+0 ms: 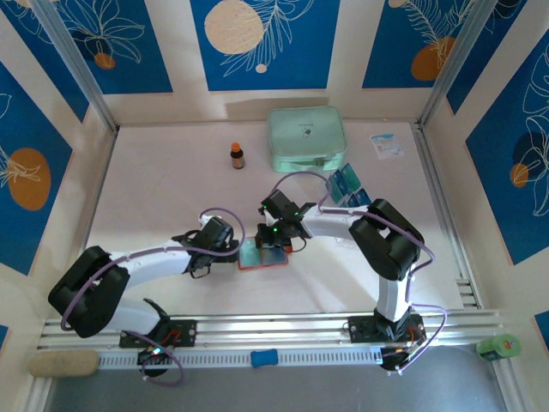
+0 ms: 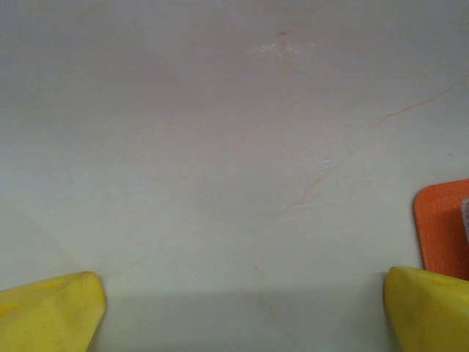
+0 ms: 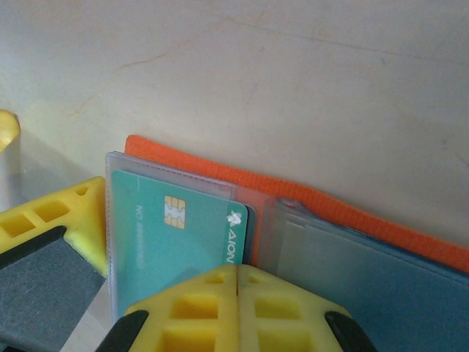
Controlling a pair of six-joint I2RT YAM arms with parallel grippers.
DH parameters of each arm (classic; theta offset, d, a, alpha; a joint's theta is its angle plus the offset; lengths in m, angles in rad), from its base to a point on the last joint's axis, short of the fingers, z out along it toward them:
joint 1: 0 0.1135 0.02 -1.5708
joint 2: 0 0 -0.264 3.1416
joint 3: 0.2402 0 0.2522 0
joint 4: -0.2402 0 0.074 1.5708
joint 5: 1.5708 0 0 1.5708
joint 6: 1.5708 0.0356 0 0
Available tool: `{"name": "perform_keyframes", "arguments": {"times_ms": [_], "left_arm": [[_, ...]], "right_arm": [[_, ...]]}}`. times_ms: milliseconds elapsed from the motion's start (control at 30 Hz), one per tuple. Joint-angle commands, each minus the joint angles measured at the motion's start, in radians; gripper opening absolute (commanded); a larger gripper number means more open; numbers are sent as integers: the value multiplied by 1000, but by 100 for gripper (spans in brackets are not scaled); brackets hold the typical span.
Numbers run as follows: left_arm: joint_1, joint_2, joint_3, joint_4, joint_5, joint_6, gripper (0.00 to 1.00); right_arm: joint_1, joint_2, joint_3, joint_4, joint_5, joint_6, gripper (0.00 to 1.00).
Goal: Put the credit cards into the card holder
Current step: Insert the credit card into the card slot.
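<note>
With right gripper (image 3: 238,277) clamped shut, I'm pushing the credit card (image 3: 176,235) squarely into the card holder (image 3: 330,204) sleeve, left gripper (image 2: 239,297) gaping empty alongside.

Robot lab — railed table (image 1: 171,197), printed panels (image 1: 300,43)

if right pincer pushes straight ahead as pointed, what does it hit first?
Likely the teal chip card in the orange card holder's clear sleeve, right at the shut right pincer's tips; depth unclear.

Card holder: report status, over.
Left end effector open, beside card holder. Right end effector shut over teal card in clear sleeve. More cards loose, far right.
</note>
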Motion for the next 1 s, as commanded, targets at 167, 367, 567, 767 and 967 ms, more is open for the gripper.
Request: {"name": "perform_keyframes", "arguments": {"times_ms": [167, 367, 567, 767, 967], "left_arm": [[12, 37, -8, -1, 29, 4, 100], [13, 35, -8, -1, 32, 3, 100], [13, 30, -4, -7, 27, 0, 100], [12, -14, -7, -53, -24, -46, 100], [13, -73, -9, -104, -75, -81, 100]], "right_arm": [[13, 35, 20, -4, -53, 6, 0], [8, 35, 18, 5, -68, 16, 0], [-2, 3, 9, -6, -64, 19, 0], [-15, -39, -6, -17, -57, 24, 0], [-24, -73, -9, -29, -53, 21, 0]]}}
